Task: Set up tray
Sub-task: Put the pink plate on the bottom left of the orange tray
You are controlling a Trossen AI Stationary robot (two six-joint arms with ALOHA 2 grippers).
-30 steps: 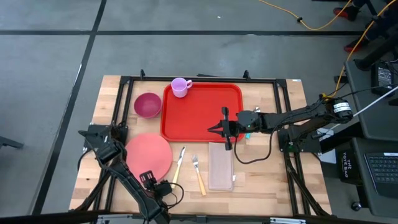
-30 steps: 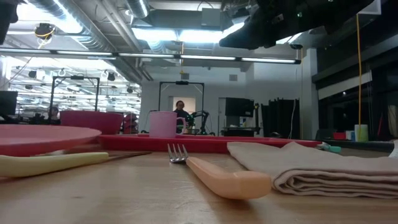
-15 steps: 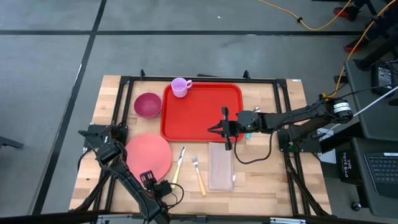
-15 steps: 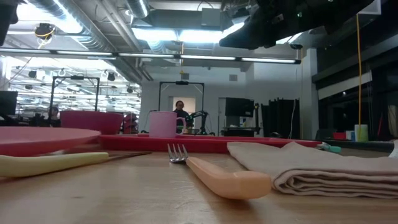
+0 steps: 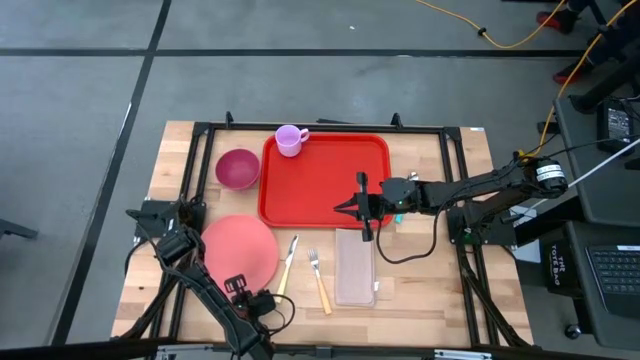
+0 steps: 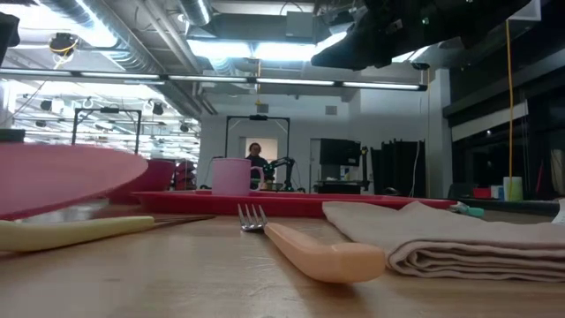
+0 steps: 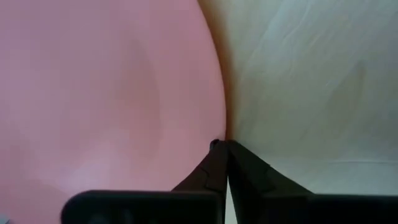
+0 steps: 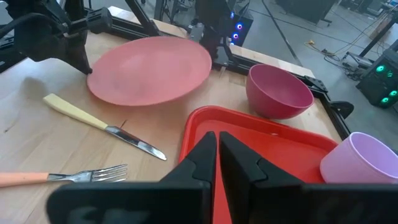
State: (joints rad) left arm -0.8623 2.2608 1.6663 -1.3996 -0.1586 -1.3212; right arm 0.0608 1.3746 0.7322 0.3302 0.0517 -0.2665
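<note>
We see a wood table (image 5: 175, 150) carrying: red tray (image 5: 325, 180), bowl (image 5: 238, 168), knife (image 5: 286, 266), fork (image 5: 318, 280), folded napkin (image 5: 355, 266). Pink plate (image 5: 240, 252) is tilted, one edge off the wood.

Both arms are dark, nearly black — jointed links on black tube frames bolted to the desk. The right arm (image 5: 470, 188) carries a silver ring near its base, a looping black cable and a small teal spot. Each gripper ends in two tapered black fingers (image 8: 239, 163).
</note>
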